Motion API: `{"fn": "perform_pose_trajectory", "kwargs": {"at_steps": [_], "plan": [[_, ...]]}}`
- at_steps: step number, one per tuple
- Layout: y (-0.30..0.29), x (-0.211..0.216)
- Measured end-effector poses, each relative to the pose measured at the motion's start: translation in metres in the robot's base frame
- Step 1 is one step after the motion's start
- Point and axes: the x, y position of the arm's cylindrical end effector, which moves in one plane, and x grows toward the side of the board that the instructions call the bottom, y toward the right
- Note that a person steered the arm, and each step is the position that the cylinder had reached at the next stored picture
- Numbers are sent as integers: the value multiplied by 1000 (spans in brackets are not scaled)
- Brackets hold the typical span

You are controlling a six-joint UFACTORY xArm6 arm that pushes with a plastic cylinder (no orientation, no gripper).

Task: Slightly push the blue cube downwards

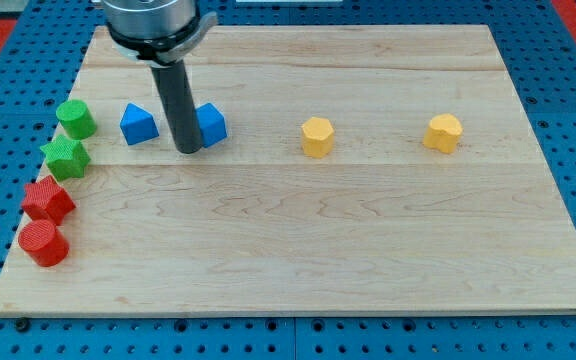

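Rod tip planted against a blue cube near the wooden board's top left.

The dark rod's tip (188, 149) sits between two blue blocks: it hides the left edge of the blue cube (211, 124), while a blue wedge-like block (138, 124) stands just apart on the view's left. There is no claw, only the rod, and its upper mount is cut off at the view's top. The light wooden board (368, 260) carries everything.
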Motion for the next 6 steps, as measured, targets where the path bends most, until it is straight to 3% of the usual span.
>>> {"fn": "perform_pose_trajectory", "kwargs": {"at_steps": [2,3,4,5,6], "plan": [[6,34],[78,26],[90,-40],[38,-78],[19,-51]]}}
